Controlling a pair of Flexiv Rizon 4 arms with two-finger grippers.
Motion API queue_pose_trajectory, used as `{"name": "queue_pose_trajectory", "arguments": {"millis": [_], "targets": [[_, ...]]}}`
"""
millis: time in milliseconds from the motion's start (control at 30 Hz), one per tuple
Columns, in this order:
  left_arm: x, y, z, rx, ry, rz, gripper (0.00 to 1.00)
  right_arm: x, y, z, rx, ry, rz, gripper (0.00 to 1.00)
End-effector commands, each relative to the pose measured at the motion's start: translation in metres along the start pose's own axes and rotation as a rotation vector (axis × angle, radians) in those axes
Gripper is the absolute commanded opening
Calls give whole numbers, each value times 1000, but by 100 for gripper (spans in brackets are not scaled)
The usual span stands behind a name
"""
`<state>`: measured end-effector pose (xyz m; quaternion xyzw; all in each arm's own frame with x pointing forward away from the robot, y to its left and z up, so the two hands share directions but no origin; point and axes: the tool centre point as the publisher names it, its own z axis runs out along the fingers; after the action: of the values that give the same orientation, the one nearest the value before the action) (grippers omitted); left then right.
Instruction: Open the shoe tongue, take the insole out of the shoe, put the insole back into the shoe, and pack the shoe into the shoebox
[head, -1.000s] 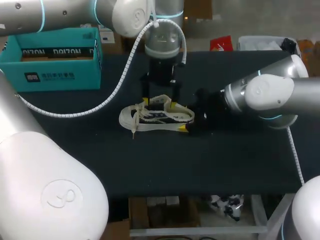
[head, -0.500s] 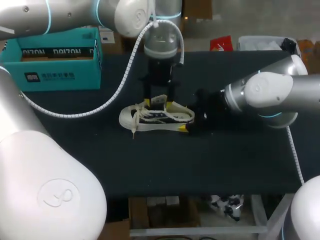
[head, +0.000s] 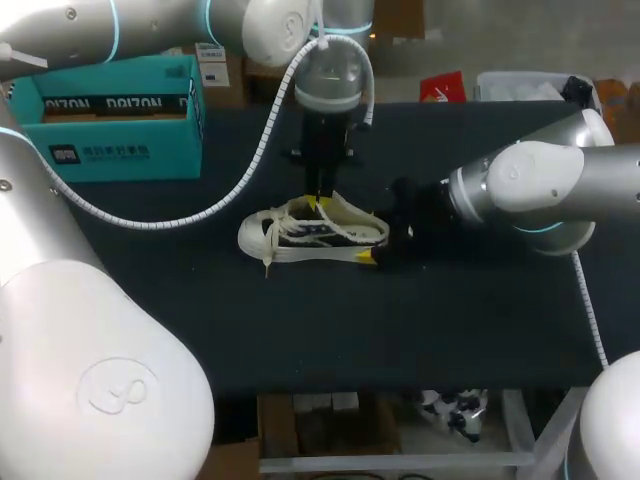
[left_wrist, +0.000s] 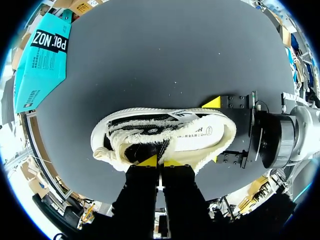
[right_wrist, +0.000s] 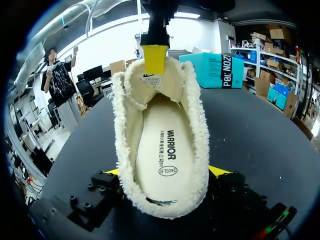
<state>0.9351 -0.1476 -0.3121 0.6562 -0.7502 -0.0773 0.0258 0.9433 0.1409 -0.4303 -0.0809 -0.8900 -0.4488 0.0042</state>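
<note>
Shoe (head: 315, 235) upright, left hand (head: 322, 203) at its tongue (head: 318, 213), right hand (head: 383, 243) around its heel (head: 376, 232).

Left tool (left_wrist: 159, 161) pinched, right tool (left_wrist: 214, 131) spread wide.

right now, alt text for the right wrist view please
A fleece-lined shoe seen from its heel, the insole lying inside, with the right gripper clamping the heel from both sides. At the far end the left gripper pinches the raised tongue; a teal shoebox stands beyond on the dark table.
</note>
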Motion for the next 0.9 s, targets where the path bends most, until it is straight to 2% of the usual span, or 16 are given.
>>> {"name": "queue_pose_trajectory", "arguments": {"millis": [33,167,400,500,633,833,900], "targets": [[-20,13,-4,52,57,-3,0,-4,-8,7,-3,-1,0,0],[-38,24,-5,97,115,1,0,-4,-8,7,-3,-1,0,0],[-66,27,5,128,208,-13,0,-4,-8,7,-3,-1,0,0],[-78,21,14,121,238,-15,0,-4,-8,7,-3,-1,0,0],[-81,13,27,108,254,-8,0,-4,-8,7,-3,-1,0,0],[-87,3,30,107,272,11,0,-4,-8,7,-3,-1,0,0],[-88,5,27,114,287,42,17,-4,-8,7,-3,-1,0,0]]}}
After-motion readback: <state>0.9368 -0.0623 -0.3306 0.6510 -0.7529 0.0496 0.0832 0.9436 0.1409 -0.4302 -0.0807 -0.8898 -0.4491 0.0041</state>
